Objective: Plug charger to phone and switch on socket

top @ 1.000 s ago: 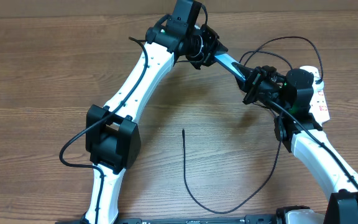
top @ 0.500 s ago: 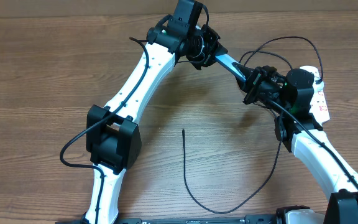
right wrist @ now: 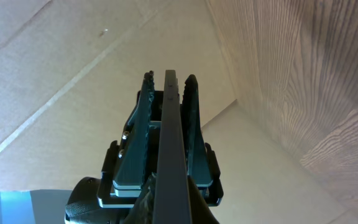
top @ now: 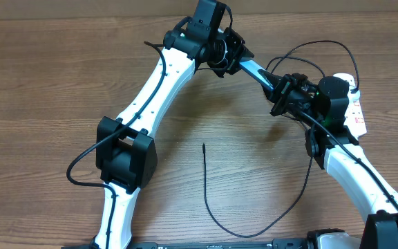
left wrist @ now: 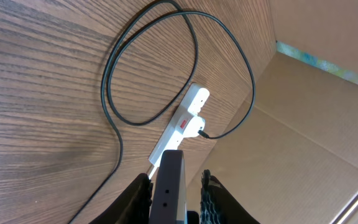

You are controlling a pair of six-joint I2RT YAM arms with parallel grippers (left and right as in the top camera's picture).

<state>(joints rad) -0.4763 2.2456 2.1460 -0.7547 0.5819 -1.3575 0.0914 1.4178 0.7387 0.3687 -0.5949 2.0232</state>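
The right hand [top: 280,93] is clamped on one end of the phone [top: 256,72], which is held edge-up above the counter [top: 40,83]. The left hand [top: 232,57] brackets the opposite end; whether it grips firmly cannot be told. The power strip [top: 356,111] lies just beside the right hand. The charger cable [top: 209,200] lies on the counter, apart from both hands.

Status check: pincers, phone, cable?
Left pincer part open around phone, right pincer shut on it, lifted. Loose cable tip on table, not plugged in. Nothing blocking the tip.
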